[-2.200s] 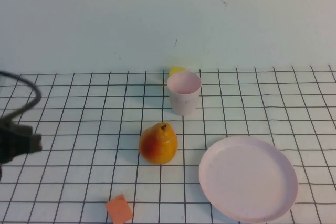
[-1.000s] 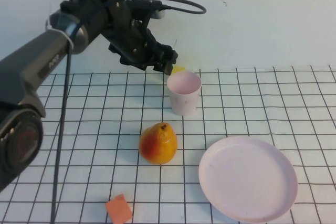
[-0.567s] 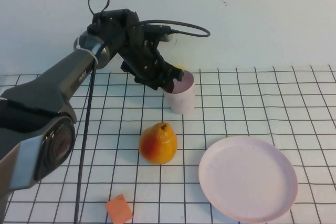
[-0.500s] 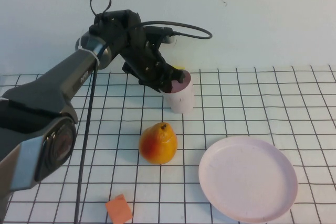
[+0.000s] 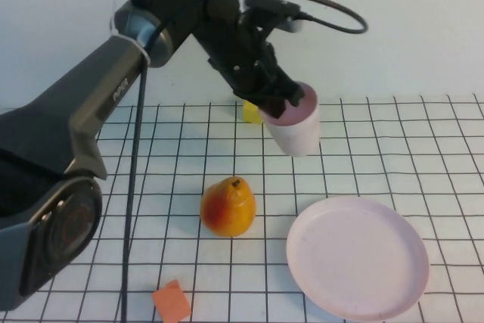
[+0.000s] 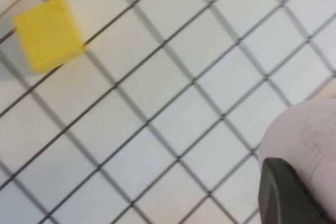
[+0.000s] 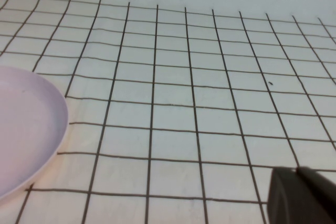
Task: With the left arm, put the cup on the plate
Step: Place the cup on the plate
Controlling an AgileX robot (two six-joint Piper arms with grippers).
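The pale pink cup (image 5: 296, 128) hangs tilted above the table's far middle, behind the plate. My left gripper (image 5: 281, 102) is shut on its rim, coming in from the upper left on the dark arm. In the left wrist view the cup's wall (image 6: 307, 137) lies against a black finger (image 6: 286, 192). The large pale pink plate (image 5: 357, 256) lies flat at the front right, with nothing on it; its edge (image 7: 26, 129) also shows in the right wrist view. My right gripper (image 7: 297, 170) hovers low over the grid, to the plate's right, fingers together and holding nothing.
A yellow-red pear (image 5: 228, 206) stands in the middle, left of the plate. A yellow block (image 5: 251, 111) sits at the far edge, also seen from the left wrist (image 6: 48, 32). An orange block (image 5: 172, 302) lies at the front. The left arm's cable (image 5: 136, 187) hangs down on the left.
The left gripper closed on the cup's rim, then lifted it off the table and carried it right. The yellow block behind it is now uncovered.
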